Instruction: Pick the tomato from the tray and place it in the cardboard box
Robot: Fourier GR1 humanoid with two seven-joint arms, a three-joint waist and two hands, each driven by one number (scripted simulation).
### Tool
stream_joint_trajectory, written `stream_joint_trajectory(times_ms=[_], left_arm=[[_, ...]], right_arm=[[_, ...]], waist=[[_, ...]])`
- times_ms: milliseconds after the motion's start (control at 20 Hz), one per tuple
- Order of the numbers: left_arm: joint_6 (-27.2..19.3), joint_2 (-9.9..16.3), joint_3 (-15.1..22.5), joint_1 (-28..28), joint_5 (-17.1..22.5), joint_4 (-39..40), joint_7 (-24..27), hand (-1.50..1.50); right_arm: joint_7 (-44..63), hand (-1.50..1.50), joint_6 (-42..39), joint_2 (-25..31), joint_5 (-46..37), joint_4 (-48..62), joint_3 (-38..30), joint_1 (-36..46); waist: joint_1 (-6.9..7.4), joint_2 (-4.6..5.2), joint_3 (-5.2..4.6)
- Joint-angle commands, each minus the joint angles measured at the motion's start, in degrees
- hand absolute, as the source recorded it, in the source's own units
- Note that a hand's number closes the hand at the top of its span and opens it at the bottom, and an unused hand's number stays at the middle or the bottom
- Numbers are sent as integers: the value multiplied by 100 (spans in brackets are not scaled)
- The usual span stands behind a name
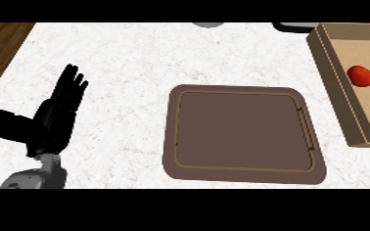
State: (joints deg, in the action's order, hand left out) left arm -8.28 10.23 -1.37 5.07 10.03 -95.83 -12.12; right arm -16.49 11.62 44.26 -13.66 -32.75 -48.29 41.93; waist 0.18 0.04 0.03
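Observation:
The red tomato (360,75) lies inside the cardboard box (334,73) at the right edge of the head view, partly cut off by the frame. A brown tray (244,133) sits in the middle of the counter with nothing on it. My left hand (60,108) rests at the left, fingers straight and pointing up, holding nothing and well apart from the tray. My right hand does not show.
The white speckled counter (130,63) spreads around the tray. A wooden strip (13,39) shows at the far left corner. A grey object (208,24) and a dark object (295,27) peek in at the far edge.

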Motion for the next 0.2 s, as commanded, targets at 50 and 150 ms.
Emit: stream_joint_trajectory(times_ms=[50, 150], left_arm=[[6, 51, -163, 49, 76, -264, -303, 0], [-24, -137, -15, 207, -133, 320, 104, 0]], right_arm=[[-212, -150, -151, -97, 521, -391, -49, -613], [-233, -150, -663, 377, 713, -178, -249, -854]], waist=[[-13, -10, -3], [-46, 2, -1]])
